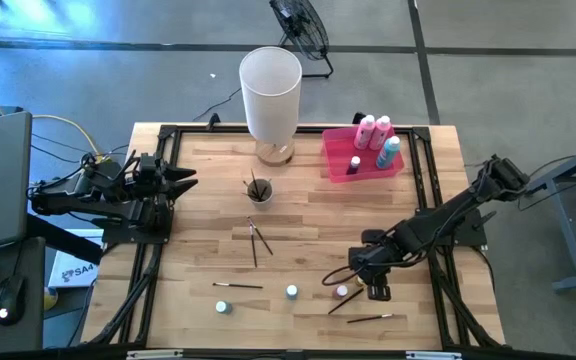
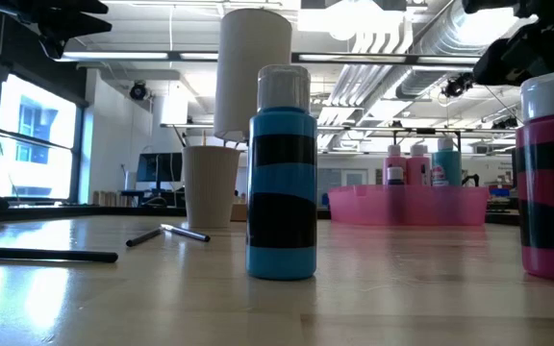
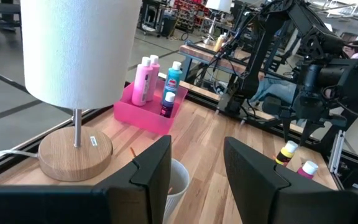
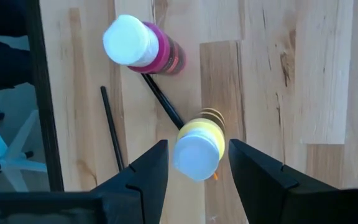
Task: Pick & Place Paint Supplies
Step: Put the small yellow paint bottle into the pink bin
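Note:
My right gripper [image 4: 194, 163] points down near the table's front right, open. Its fingers stand on either side of the white cap of a small yellow bottle [image 4: 197, 146], with a narrow gap on each side. The bottle stands upright on its base [image 3: 284, 154]. Beside it a pink bottle [image 4: 143, 46] stands over a dark brush [image 4: 163, 102]. Two more small bottles [image 1: 292, 291] [image 1: 223, 307] and loose brushes [image 1: 238, 286] [image 1: 258, 240] rest on the wood. My left gripper [image 1: 186, 180] waits open and level at the left edge.
A pink tray [image 1: 363, 165] at the far right holds several taller bottles [image 1: 373, 130]. A white-shaded lamp [image 1: 270, 90] stands at the far middle on a wooden base [image 3: 73, 152], with a paper cup of brushes [image 1: 259, 190] in front of it. Black frame rails [image 1: 438, 200] edge the table.

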You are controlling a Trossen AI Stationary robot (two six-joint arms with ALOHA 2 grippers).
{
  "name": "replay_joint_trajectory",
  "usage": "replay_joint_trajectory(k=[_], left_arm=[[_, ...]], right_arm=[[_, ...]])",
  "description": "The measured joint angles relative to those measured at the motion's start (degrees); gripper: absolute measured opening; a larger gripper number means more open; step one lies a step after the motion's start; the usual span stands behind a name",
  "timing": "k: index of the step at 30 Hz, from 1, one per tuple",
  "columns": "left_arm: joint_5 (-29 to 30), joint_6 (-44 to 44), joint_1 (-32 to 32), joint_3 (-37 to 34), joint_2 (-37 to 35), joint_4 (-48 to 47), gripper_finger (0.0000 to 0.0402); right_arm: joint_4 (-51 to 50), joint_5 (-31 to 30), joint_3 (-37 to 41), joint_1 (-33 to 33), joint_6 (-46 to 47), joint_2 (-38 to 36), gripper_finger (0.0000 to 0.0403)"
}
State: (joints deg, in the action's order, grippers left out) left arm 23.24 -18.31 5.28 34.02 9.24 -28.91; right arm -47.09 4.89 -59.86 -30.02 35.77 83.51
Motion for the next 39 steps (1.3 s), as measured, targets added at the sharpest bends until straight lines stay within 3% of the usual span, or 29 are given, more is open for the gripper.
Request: replay_joint_trajectory(k=[9,28,39], left_arm=[[-0.02,0.00,-0.01,-0.01,0.01,0.00,0.0143],[0.33,0.00,0.00,-0.02,0.00,-0.02,0.0143],[0.48,0.00,0.00,0.00,0.00,-0.02,0.0143]], right_arm=[[0.23,1.36,-0.06,-0.79,-0.09,4.02,0.0162],[0.15,-0.45,-0.09,-0.74,-0.04,3.81,0.0126],[0.15,-0.51,-0.07,-0.74,0.57,3.80,0.0129]])
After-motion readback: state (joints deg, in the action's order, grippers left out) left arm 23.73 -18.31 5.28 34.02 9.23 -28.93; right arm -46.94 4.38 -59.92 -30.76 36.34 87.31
